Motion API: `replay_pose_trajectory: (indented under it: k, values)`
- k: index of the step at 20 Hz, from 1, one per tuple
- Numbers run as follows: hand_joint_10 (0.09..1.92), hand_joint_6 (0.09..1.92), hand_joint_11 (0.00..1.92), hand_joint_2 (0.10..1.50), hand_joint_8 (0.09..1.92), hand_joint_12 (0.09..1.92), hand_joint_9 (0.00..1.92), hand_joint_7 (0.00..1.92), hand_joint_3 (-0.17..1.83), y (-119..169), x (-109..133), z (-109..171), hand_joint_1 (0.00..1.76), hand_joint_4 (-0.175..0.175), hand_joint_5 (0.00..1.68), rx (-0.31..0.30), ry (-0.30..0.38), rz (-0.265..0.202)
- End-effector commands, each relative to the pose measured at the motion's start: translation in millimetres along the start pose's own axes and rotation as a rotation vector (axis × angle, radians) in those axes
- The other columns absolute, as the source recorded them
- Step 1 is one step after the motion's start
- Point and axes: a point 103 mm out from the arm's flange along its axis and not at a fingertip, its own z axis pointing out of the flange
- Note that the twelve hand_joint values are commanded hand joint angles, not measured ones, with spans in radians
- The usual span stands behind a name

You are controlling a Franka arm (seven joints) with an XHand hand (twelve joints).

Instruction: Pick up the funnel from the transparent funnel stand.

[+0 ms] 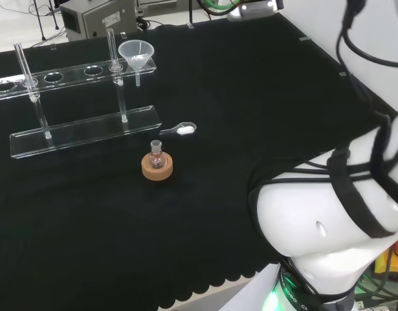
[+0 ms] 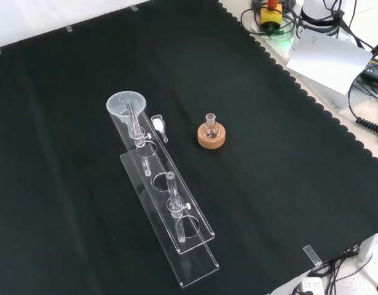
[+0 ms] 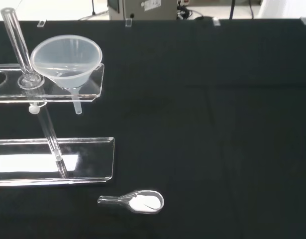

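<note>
A clear funnel (image 1: 136, 53) sits in the end hole of the transparent funnel stand (image 1: 82, 129), its stem hanging below the upper shelf. In the front view the funnel (image 2: 125, 105) is at the stand's (image 2: 176, 239) far end. The wrist view has the funnel (image 3: 67, 60) resting in the shelf of the stand (image 3: 88, 167), beside an upright rod.
A small flask (image 1: 156, 154) stands in a cork ring (image 1: 157, 168) near the stand. A clear scoop with white powder (image 1: 181, 129) lies on the cloth between them. The arm's white links (image 1: 334, 207) take up the head view's right. Cables and boxes lie beyond the cloth's edges.
</note>
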Motion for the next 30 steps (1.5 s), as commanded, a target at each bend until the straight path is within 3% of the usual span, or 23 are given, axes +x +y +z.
replay_pose_trajectory:
  k: [1, 7, 15, 22, 27, 30]
  values:
    - [0.57, 0.09, 0.12, 1.22, 0.44, 1.33, 0.25, 0.09, 0.31, 102, 10, 20, 0.00, -0.012, 0.26, 0.012, 0.015, -0.071]
    - [0.60, 0.09, 0.13, 1.18, 0.49, 1.36, 0.26, 0.09, 0.28, 132, 36, 41, 0.05, -0.019, 0.26, 0.068, -0.034, -0.120]
    - [0.64, 0.09, 0.15, 1.07, 0.55, 1.36, 0.30, 0.12, 0.24, 143, 69, 82, 0.26, -0.018, 0.27, 0.135, -0.076, -0.156]
    - [0.67, 0.09, 0.20, 0.96, 0.61, 1.37, 0.36, 0.17, 0.20, 156, 92, 99, 0.47, -0.036, 0.31, 0.185, -0.114, -0.196]
    - [0.69, 0.09, 0.24, 0.87, 0.66, 1.39, 0.33, 0.10, 0.22, 167, 99, 110, 0.49, -0.037, 0.31, 0.245, -0.128, -0.222]
    - [0.75, 0.09, 0.27, 0.82, 0.70, 1.41, 0.26, 0.03, 0.25, 172, 103, 115, 0.48, -0.038, 0.28, 0.285, -0.151, -0.210]
